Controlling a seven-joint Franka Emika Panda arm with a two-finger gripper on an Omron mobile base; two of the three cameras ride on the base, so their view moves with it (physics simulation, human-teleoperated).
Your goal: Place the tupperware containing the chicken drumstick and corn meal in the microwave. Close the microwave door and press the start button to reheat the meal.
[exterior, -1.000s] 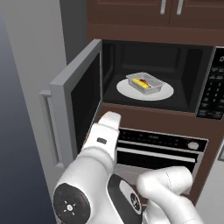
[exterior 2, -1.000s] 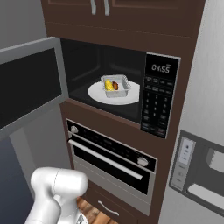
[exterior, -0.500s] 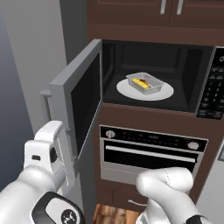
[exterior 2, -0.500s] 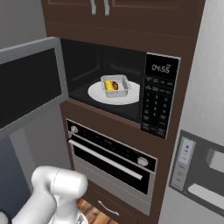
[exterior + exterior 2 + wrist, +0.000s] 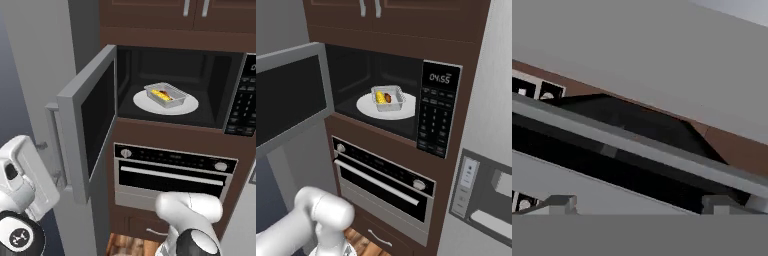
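Note:
The microwave (image 5: 235, 95) (image 5: 437, 115) stands with its cavity exposed. Inside, the tupperware (image 5: 166, 95) (image 5: 387, 98) rests on the round white plate (image 5: 145, 102) (image 5: 366, 106), holding the yellow corn (image 5: 160, 94) (image 5: 380, 99) and the brownish chicken drumstick (image 5: 388, 96). The microwave door (image 5: 92, 125) (image 5: 286, 100) is swung wide out to the left. In the left base view my white wrist sits low at the left, beside the door's outer face and its bar handle (image 5: 52, 145). In the hand view my gripper (image 5: 641, 204) is open and holds nothing, facing the door's edge (image 5: 637, 145) close up.
A knobbed oven (image 5: 170, 175) (image 5: 381, 180) with a silver handle sits right under the microwave. Brown cabinet doors (image 5: 195, 7) are above. A grey fridge with a dispenser (image 5: 481, 195) stands at the right. A grey panel (image 5: 30, 75) rises left of the door.
My arm has swung from in front of the oven down to the low left, beside the open door's outer side. The tupperware and the door have not moved.

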